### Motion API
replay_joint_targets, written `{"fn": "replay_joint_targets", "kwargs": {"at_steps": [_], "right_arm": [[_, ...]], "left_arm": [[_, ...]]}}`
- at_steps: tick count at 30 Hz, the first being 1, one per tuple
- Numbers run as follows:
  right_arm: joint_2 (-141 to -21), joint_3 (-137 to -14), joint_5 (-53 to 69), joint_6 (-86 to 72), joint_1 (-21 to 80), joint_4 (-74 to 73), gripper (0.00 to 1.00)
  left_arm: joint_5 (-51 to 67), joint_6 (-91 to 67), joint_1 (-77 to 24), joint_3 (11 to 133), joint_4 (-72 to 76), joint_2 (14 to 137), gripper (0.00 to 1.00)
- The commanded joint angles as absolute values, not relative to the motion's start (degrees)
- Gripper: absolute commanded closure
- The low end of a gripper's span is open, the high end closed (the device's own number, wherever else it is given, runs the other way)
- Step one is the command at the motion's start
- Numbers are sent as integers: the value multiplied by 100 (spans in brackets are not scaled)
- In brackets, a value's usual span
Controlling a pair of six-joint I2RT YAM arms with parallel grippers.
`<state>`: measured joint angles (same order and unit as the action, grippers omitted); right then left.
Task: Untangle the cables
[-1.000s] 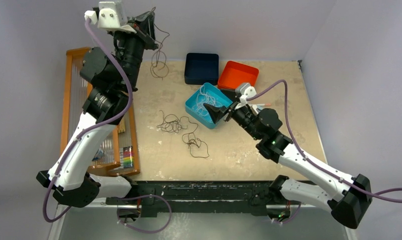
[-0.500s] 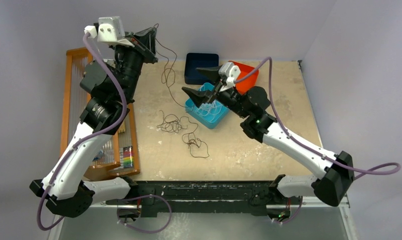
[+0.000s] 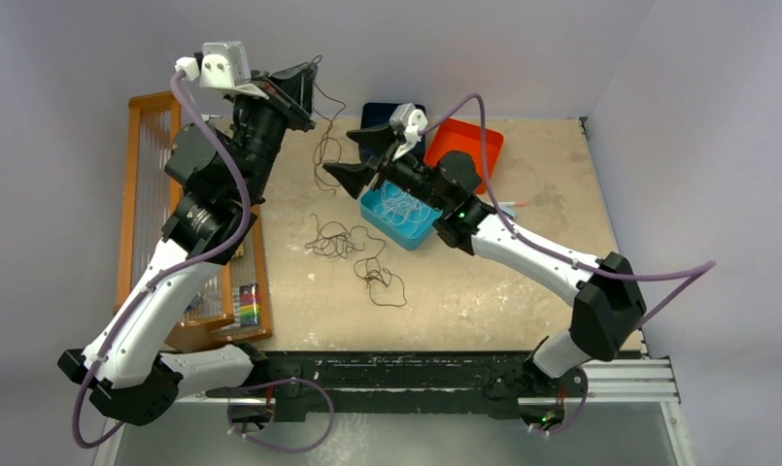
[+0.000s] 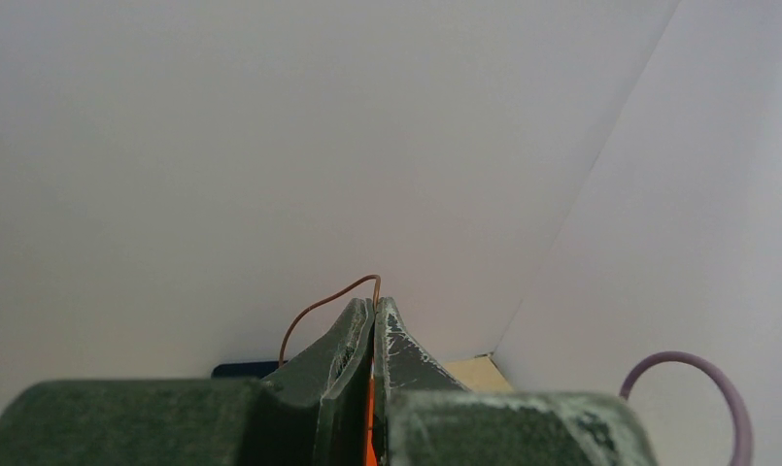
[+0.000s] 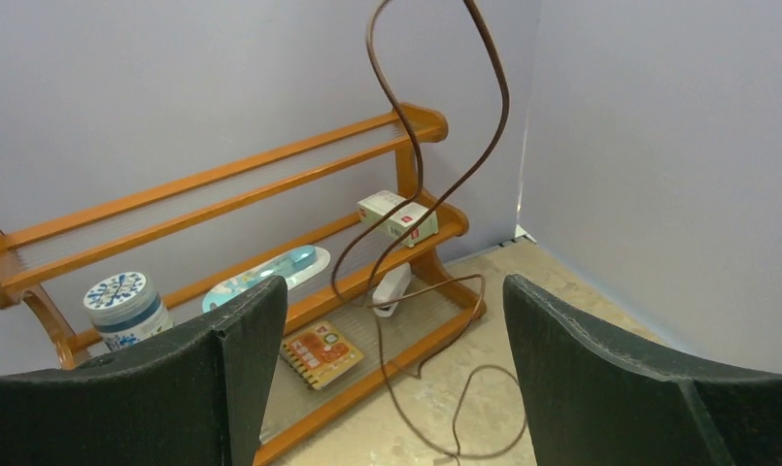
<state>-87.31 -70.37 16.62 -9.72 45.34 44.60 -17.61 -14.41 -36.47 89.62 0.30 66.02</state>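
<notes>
A thin brown cable (image 5: 414, 214) is pinched in the closed left gripper (image 4: 375, 309), high and left of the square teal plastic tray (image 3: 387, 229). It is faced by the wide-spread, empty right gripper (image 3: 360, 158). White cables (image 3: 401, 206) are heaped inside the tray, and dark tangled cables (image 3: 353, 252) are left beside it.

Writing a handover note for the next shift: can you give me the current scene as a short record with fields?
left hand: raised, shut on a brown cable
brown cable: hangs from the left hand, clear of the table
right hand: open, facing the hanging cable, holding nothing
teal bin: holds white cables
dark tangle: lying loose on the table, untouched
</notes>
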Motion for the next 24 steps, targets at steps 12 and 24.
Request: {"fn": "replay_joint_targets", "kwargs": {"at_steps": [12, 24], "right_arm": [[-9521, -8038, 1377, -1241, 4549, 5071, 35], [-9363, -7638, 1332, -1226, 4548, 4940, 87]], "left_arm": [[-1362, -1621, -3638, 8878, 492, 6615, 100], [-1559, -1634, -3639, 8812, 492, 6579, 100]]}}
